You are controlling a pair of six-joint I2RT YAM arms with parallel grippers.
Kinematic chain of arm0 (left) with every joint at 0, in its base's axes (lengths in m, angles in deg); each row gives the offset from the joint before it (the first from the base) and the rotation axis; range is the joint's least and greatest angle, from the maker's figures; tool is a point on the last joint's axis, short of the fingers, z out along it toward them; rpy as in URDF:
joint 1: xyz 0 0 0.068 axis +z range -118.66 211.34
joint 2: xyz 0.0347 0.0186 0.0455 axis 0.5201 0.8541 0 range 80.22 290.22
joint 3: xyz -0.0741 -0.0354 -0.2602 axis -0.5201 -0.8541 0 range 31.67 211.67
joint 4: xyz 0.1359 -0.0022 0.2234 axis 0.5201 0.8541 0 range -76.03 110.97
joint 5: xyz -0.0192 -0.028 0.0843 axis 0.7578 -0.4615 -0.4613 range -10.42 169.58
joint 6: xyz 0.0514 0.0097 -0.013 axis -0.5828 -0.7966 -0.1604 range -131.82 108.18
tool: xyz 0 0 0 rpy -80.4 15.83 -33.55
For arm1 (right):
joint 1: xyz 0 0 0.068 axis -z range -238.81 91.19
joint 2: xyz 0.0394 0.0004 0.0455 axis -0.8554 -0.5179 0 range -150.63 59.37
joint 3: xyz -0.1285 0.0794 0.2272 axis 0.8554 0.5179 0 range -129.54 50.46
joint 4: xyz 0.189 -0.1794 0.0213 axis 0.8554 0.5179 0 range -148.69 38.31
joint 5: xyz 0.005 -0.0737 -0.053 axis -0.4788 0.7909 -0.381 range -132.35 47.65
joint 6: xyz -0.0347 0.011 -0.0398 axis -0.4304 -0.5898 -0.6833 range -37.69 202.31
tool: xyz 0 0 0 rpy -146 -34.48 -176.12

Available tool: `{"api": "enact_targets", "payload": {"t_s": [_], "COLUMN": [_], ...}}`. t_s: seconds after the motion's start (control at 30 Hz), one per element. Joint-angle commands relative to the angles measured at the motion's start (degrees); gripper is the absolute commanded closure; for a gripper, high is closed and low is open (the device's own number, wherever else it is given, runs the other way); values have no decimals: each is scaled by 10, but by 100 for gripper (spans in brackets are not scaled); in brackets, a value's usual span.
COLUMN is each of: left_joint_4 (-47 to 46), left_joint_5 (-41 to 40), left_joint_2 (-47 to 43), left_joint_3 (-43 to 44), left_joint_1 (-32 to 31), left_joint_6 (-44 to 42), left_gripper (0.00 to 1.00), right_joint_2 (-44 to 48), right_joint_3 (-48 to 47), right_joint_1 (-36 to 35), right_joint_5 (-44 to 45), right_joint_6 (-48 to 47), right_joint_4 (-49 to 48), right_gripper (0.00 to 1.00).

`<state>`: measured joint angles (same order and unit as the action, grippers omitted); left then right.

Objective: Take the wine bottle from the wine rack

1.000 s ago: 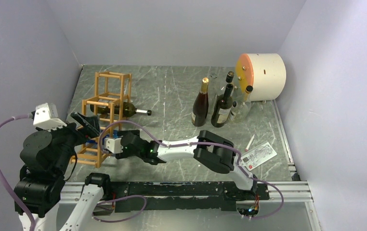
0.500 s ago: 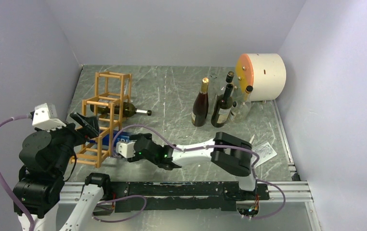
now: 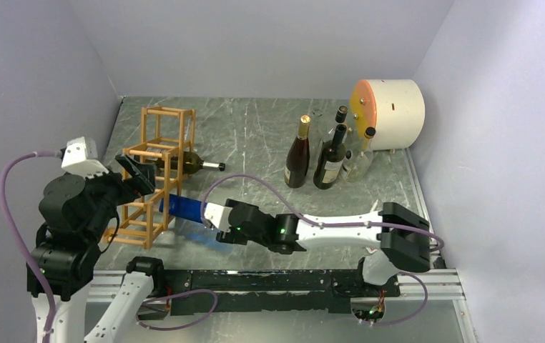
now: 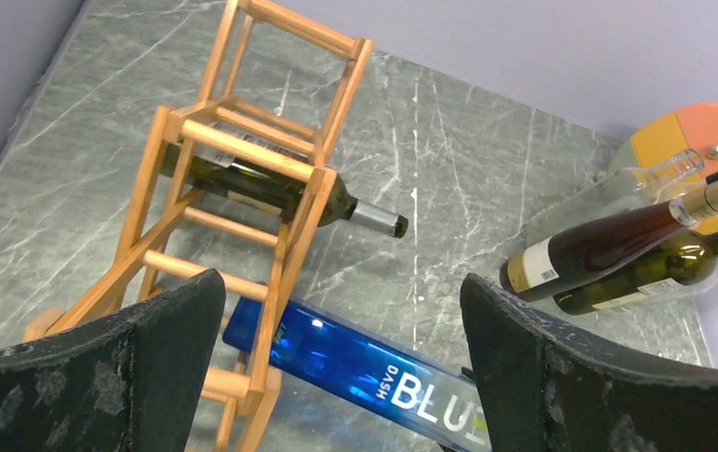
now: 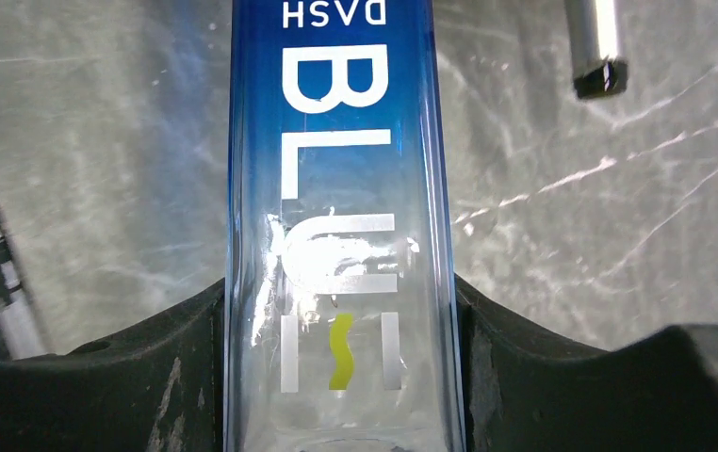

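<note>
The wine rack (image 3: 143, 152) of light-brown wooden bars stands at the left, and also shows in the left wrist view (image 4: 242, 155). A dark green wine bottle (image 3: 184, 163) lies in its middle cell, neck pointing right (image 4: 270, 184). My right gripper (image 3: 216, 214) is shut on a blue glass bottle (image 3: 182, 207) near its clear neck end (image 5: 336, 188). The bottle is nearly out of the lower cell, with only its base end behind the rack's front post (image 4: 365, 363). My left gripper (image 3: 141, 179) is open and empty above the rack's near side (image 4: 341, 282).
Two dark bottles (image 3: 297, 153) (image 3: 331, 157) and a clear one (image 3: 348, 163) stand at the back right, before a cream cylinder with an orange face (image 3: 391, 103). Grey walls close in the left, back and right. The right arm lies across the table's front.
My right gripper has drawn back to the right with the blue bottle, sliding it out of the rack's lower cell. The left gripper has shifted slightly up and right.
</note>
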<state>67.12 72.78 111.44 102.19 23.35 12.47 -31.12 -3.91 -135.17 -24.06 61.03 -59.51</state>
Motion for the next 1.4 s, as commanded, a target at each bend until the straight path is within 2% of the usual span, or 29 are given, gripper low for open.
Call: {"api": "enact_targets", "payload": {"t_s": [0.0,0.1,0.13,0.33,0.5,0.6,0.73,0.93,1.03,1.2,1.37], "left_joint_4": [-62,-95,-107,-187,-281,-314,-311,-316,-319,-393,-459], "left_joint_5": [79,143,173,297,407,435,414,278,223,229,156], "left_joint_2": [24,44,50,77,83,83,95,130,141,112,125], "left_joint_3": [-5,-9,-11,-40,-103,-133,-150,-186,-207,-275,-320], "left_joint_1": [-2,-2,-2,-2,-3,-7,-49,-215,-276,-386,-528], "left_joint_6": [-25,-54,-62,-91,-72,-72,-106,-168,-216,-262,-323], "left_gripper": [2,0,3,5,4,0,0,0,0,0,0], "right_joint_2": [68,112,129,230,249,261,289,296,290,301,305], "right_joint_3": [-7,3,10,56,52,45,31,3,-7,-16,-23], "right_joint_1": [3,30,44,149,212,231,242,252,256,261,263], "right_joint_5": [-64,-103,-120,-239,-309,-332,-343,-327,-322,-334,-353], "right_joint_6": [133,203,228,367,444,473,504,521,530,540,536], "right_joint_4": [92,132,141,199,277,313,346,396,424,445,450], "right_gripper": [100,100,100,100,100,100,100,100,100,100,100]}}
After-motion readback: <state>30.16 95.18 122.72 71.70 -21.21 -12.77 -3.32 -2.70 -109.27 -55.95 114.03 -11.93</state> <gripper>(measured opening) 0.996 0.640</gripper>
